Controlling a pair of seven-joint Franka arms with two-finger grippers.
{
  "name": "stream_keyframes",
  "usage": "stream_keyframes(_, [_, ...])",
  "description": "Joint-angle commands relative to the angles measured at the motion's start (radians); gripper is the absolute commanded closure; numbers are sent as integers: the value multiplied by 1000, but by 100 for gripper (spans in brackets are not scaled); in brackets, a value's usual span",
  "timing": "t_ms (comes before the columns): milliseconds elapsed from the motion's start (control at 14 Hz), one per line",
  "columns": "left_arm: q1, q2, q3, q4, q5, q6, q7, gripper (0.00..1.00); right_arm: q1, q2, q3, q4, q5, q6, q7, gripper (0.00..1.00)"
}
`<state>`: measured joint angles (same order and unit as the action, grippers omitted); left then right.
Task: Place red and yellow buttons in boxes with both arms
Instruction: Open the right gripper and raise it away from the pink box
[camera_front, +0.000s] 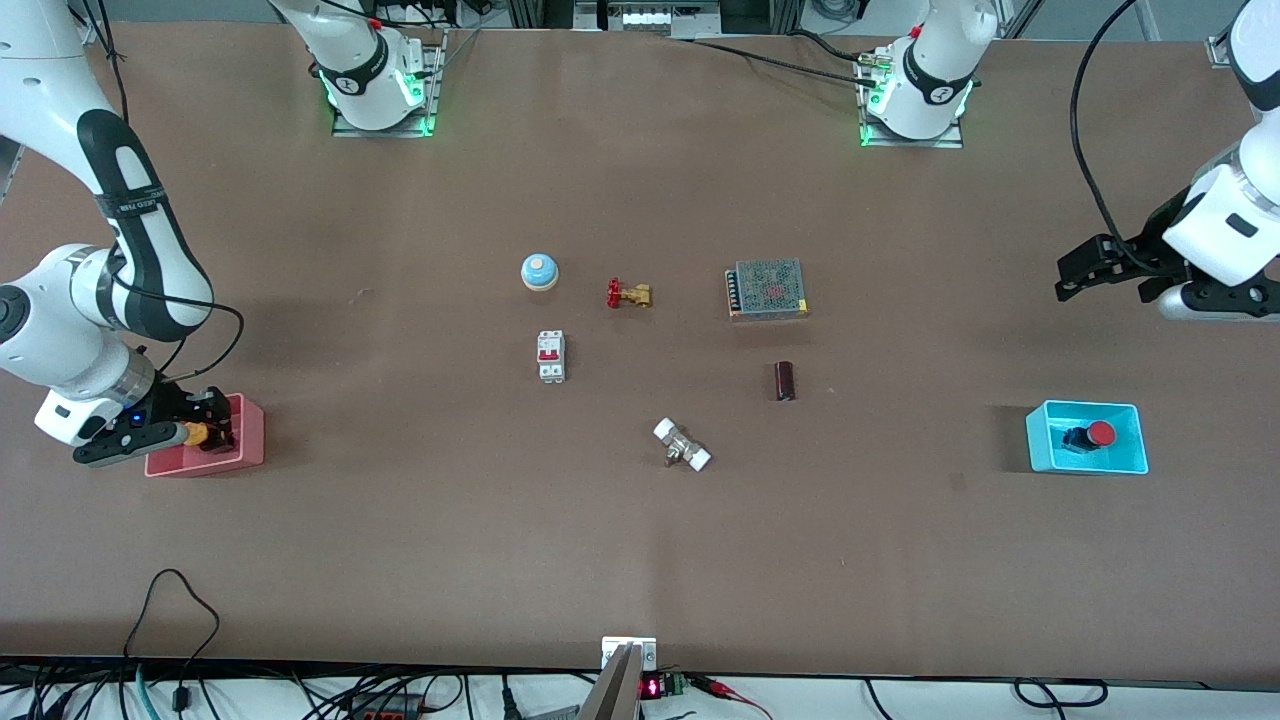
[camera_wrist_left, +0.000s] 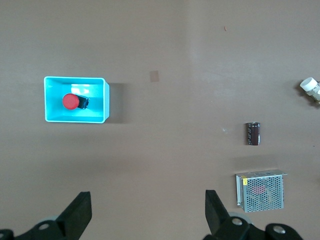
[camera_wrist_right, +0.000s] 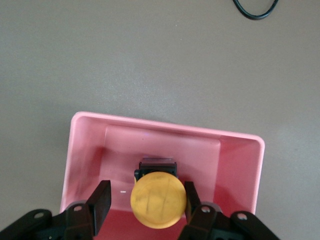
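Risk first: my right gripper (camera_wrist_right: 145, 205), low inside the pink-red plastic bin (camera_wrist_right: 240, 165), has its fingers apart around the round-capped yellow push-button (camera_wrist_right: 158, 199), seemingly not clamping; lifting carelessly could snag it. Left gripper (camera_wrist_left: 147, 215) waits spread, raised near the cyan-blue plastic bin (camera_front: 1040, 445), which holds the red push-button (camera_front: 1100, 433).

Two buttons — red button (camera_front: 1100, 433), yellow button (camera_wrist_right: 158, 199); two boxes — cyan box (camera_front: 1040, 440), pink box (camera_front: 250, 435); two arms.

Two white jointed arms with black bands, right arm (camera_front: 110, 260) with a small printed label on its band, left arm (camera_front: 1225, 215) with a black cable, black two-finger grippers (camera_front: 215, 425) (camera_front: 1075, 275), round bases lit green
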<state>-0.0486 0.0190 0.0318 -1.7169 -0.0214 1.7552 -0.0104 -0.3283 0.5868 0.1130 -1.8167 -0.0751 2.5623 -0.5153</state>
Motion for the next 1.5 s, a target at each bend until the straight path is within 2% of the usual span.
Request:
stream_keyframes(0, [-14,-11,0,-3,3,1,18,0,2,-19,7,13,20,-11,-14,0])
stream_keyframes(429, [-16,-11,-4,0,3,-13,9,0,52,-260,13,14,21,-325,-8,0])
stream_keyframes(571, [-16,-10,-4,2,3,-10,7,0,102,-356,13,14,44,-461,113,0])
stream_keyframes(857, [-16,-10,-18,2,3,-10,6,0,224,-518,11,48,31,-716,363,0])
stream_keyframes(1143, [-16,-11,-23,2,3,-11,4,0,294,-480,-10,305,29,-1002,512,0])
stream_keyframes(1357, [-16,-11,-26,2,3,-11,4,0,382,-473,-91,320,34,-1030,540,0])
stream_keyframes(1429, [-16,-11,-27,2,3,-11,4,0,388,-464,-99,323,37,-1030,544,0])
